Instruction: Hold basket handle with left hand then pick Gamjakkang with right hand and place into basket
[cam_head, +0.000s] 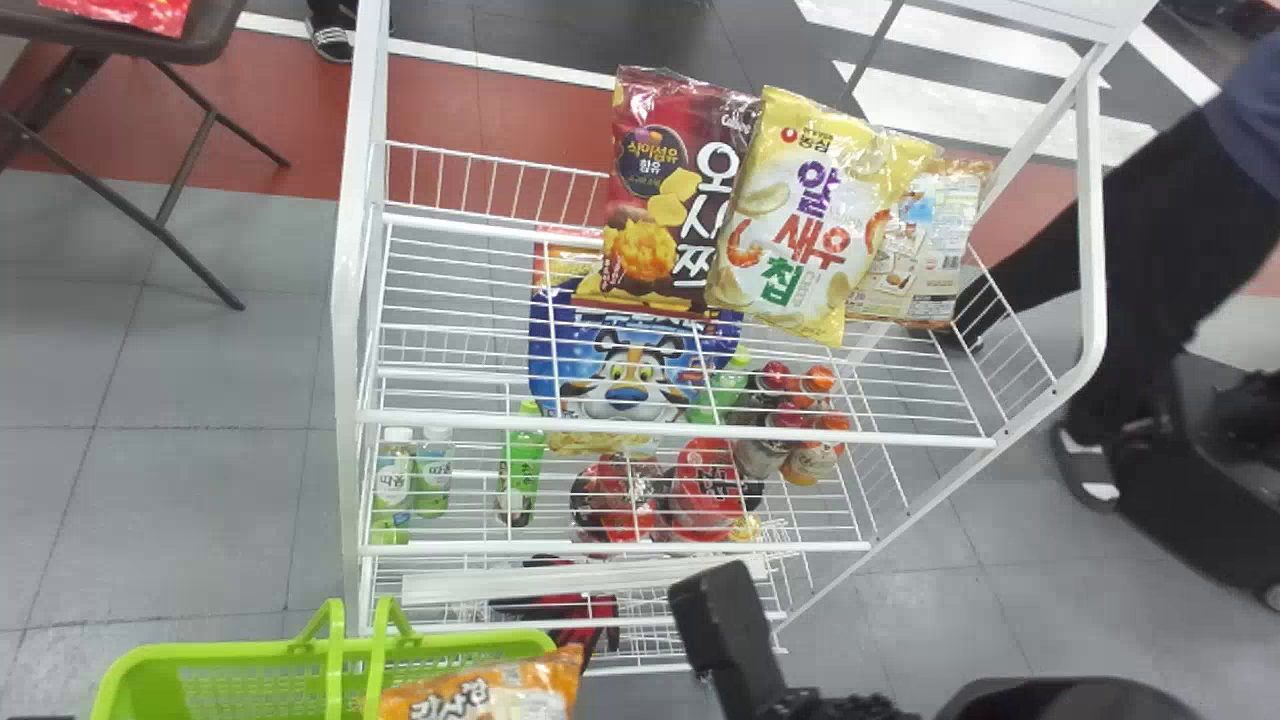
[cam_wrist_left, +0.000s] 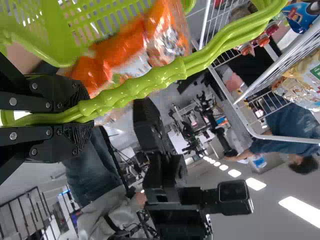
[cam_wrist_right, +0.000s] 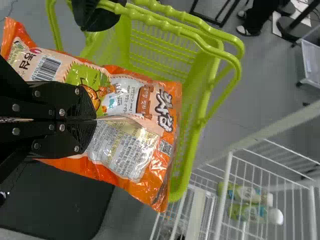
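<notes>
Right wrist view: the right end effector (cam_wrist_right: 95, 120) is clamping its 2 fingers on the orange Gamjakkang (cam_wrist_right: 150, 132) bag, which is jutting past the fingertips, its long axis slanting to them, and overlapping the lower-left part of the green basket (cam_wrist_right: 196, 120). The left end effector (cam_wrist_left: 84, 117) is gripping the basket handle (cam_wrist_left: 170, 72). The nearer right arm is probably needing a leftward shift, then lowering; the rim could be snagging the bag.
</notes>
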